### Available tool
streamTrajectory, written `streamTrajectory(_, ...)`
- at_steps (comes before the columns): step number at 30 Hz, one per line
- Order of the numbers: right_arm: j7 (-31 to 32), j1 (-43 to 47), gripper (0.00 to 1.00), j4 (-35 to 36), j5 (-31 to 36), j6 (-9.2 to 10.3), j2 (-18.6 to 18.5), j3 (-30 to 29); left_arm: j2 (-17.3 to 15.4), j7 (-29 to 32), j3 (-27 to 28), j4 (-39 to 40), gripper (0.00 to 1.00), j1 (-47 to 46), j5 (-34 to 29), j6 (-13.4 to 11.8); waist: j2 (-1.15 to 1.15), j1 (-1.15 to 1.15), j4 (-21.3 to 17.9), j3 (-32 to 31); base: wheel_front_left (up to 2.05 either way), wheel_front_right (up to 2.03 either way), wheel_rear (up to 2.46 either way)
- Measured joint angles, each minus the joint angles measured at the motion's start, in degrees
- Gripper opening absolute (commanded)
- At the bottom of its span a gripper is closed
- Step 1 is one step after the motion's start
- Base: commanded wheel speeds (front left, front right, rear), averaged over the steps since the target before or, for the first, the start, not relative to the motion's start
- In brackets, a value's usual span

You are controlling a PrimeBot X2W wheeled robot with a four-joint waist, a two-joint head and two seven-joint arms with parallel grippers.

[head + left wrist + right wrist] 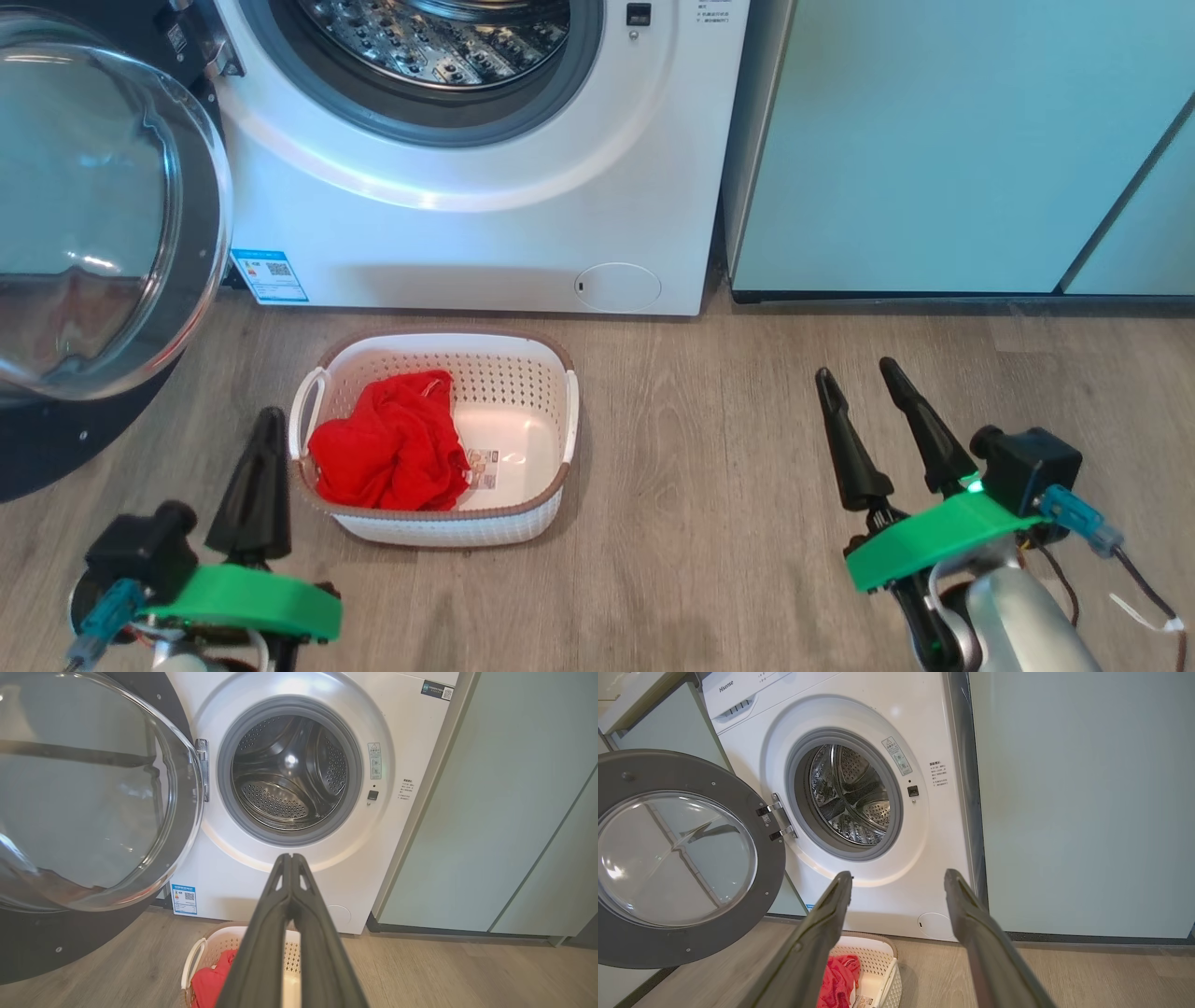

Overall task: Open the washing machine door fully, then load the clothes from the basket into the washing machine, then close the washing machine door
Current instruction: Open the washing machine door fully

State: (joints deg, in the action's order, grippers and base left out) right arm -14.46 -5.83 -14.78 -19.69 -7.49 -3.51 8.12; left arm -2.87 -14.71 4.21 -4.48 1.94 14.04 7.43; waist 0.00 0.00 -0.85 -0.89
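Left arm: the left tool (271, 420) sat low at the near left, with a green bracket (252, 602) at its wrist. Its fingers pointed far, toward the washing machine (448, 243).
Left tool: clenched, the two dark fingers pressed together along their length. It had nothing between them and held nothing. In the head view its tip lay just left of the basket's (448, 532) left handle.
Right arm: a pale forearm (1018, 616) rose from the near right edge. The right tool (855, 371) pointed far and slightly left above the floor (709, 448), well apart from the basket.
Right tool: released, the fingers spread wide. It had nothing between them and touched nothing.
Basket: it stood on the floor between the two tools, nearer the left one and just in front of the washing machine.
Clothes: the red clothes (392, 448) lay bunched in the basket's left half. A paper label (483, 469) showed on the bare bottom beside them.
Washing machine door: the washing machine door (93, 224) stood swung open to the left on its hinge (219, 56), its glass bowl bulging toward the near side.
Washing machine: it stood at the far centre, its steel drum (439, 37) showing inside the grey seal (523, 117). A blue sticker (269, 274) sat at its lower left and a round flap (617, 287) at its lower right.
Cabinet: a pale teal cabinet (934, 140) stood just beside the machine on its right.
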Motion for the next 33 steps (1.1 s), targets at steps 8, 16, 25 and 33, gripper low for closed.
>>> streamTrajectory(8,0.0,0.9,1.0,-0.4,0.0,0.0,0.1,-0.4,0.1,0.0,-1.5,0.1,0.33,0.6,0.8,0.0,0.0,0.0,-0.1,0.4,0.0,0.0,0.0)
streamTrajectory(16,0.0,0.8,1.0,-0.4,0.0,0.0,0.1,-0.9,0.1,0.0,-2.3,0.2,1.0,0.7,1.3,0.0,0.0,0.0,0.1,0.8,0.0,0.0,0.0)
streamTrajectory(25,0.0,0.8,1.0,-0.4,0.0,0.0,0.2,-1.6,0.1,0.0,-2.9,1.4,1.0,0.7,1.0,0.0,0.0,0.0,0.5,1.3,0.0,0.0,0.0)
streamTrajectory(33,0.0,0.8,1.0,-0.7,0.0,0.0,0.2,-1.8,0.1,0.0,-2.9,-0.2,1.0,0.6,0.8,0.0,0.0,0.0,0.8,1.4,0.0,0.0,0.0)
